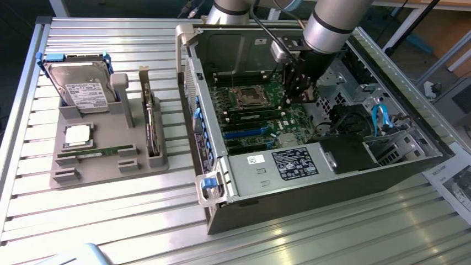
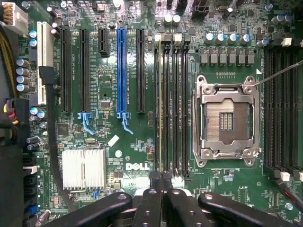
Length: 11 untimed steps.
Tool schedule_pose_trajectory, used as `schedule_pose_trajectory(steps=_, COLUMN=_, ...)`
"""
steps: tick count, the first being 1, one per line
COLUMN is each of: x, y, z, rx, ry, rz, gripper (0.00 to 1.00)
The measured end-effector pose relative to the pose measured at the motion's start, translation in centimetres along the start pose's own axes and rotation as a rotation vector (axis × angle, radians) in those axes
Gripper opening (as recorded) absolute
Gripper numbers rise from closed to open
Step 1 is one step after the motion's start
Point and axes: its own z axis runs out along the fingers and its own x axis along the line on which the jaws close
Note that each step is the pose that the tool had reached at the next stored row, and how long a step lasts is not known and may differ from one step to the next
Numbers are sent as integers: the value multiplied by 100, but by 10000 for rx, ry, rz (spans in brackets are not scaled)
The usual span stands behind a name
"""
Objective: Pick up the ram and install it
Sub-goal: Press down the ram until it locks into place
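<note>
A long green ram point(image 1: 99, 150) lies flat in the grey holder point(image 1: 110, 165) on the exterior view's left, far from my gripper. My gripper point(image 1: 294, 101) hangs inside the open computer case point(image 1: 309, 182), just above the motherboard point(image 2: 118, 146). In the wrist view its black fingertips point(image 2: 154, 178) are pressed together, and my gripper point(image 2: 160, 178) is shut with nothing seen between them. They sit at the end of the row of memory slots point(image 2: 171, 104) beside the processor socket point(image 2: 226, 122). A thin light-edged stick point(image 2: 161, 109) stands in one of those slots, in line with the fingertips.
The holder also carries a hard drive point(image 1: 83, 88), a square silver processor chip point(image 1: 77, 135) and an upright dark expansion card point(image 1: 151, 118). Blue and black expansion slots point(image 2: 121, 66), a silver heatsink point(image 2: 84, 169), cables and the case walls surround the gripper.
</note>
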Motion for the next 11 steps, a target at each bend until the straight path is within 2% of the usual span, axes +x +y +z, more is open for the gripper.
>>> schedule_pose_trajectory(steps=11, x=-12, y=-1, z=22, rx=9, ry=0, rz=0, gripper=10)
